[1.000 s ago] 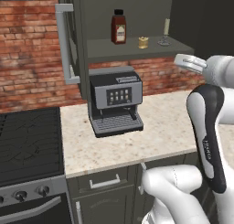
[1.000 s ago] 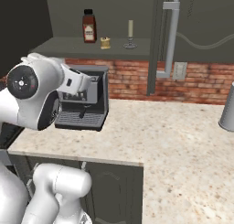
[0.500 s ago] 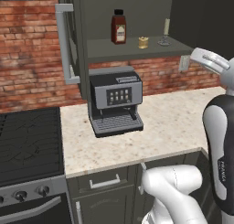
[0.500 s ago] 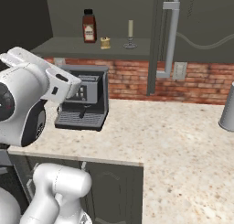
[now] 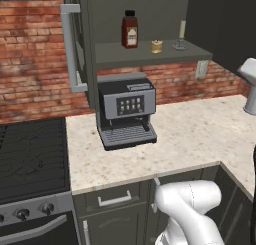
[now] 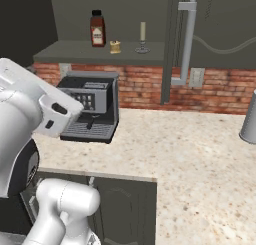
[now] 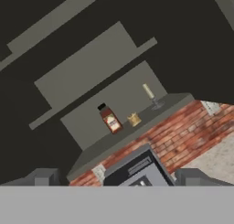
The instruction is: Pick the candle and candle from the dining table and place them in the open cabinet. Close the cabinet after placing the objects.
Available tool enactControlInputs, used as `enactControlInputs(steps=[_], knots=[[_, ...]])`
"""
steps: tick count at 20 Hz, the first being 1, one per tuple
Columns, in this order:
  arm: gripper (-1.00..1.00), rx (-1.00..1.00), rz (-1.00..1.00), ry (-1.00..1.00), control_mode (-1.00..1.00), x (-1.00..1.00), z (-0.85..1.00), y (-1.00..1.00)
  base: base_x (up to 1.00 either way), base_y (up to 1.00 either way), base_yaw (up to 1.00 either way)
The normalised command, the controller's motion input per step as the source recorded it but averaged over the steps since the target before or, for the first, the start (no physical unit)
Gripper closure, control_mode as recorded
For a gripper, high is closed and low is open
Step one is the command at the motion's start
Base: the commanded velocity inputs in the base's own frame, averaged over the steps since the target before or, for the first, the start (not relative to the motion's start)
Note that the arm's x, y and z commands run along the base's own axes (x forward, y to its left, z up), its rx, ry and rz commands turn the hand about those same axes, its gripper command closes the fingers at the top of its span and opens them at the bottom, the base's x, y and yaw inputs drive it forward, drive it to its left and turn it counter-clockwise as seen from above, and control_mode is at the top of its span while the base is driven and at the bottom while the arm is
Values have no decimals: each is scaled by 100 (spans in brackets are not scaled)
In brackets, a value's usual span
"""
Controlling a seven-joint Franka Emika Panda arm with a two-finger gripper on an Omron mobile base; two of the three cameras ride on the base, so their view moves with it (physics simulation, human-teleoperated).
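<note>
Both candles sit on the cabinet shelf (image 5: 150, 54), stick candle (image 5: 182, 30) at 3 o'clock of squat candle (image 5: 157, 46), so my fingers (image 7: 42, 178) are spread, empty, doors next.

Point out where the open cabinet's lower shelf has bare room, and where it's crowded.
The cabinet shelf is bare left of the sauce bottle. Bottle, squat candle and stick candle stand in a row across its middle and right, with small gaps between them. The counter right of the coffee machine is bare but for a grey canister at the far right.

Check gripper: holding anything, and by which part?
Nothing held. The gripper is open and empty; both candles, the stick candle and squat candle, stand on the cabinet shelf.
</note>
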Motion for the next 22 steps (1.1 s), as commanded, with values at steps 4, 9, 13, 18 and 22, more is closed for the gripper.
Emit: enactControlInputs(steps=[4, 9, 13, 18, 22], knots=[[-100, 10, 0, 0, -100, -34, 0, -40, 0, 0, 0], [-100, 10, 0, 0, -100, -4, 0, -51, 0, 0, 0], [-100, 16, 0, 0, -100, 0, 0, -54, 0, 0, 0], [-100, 22, 0, 0, -100, 0, 0, -45, 0, 0, 0], [-100, 23, 0, 0, -100, 0, 0, -39, 0, 0, 0]])
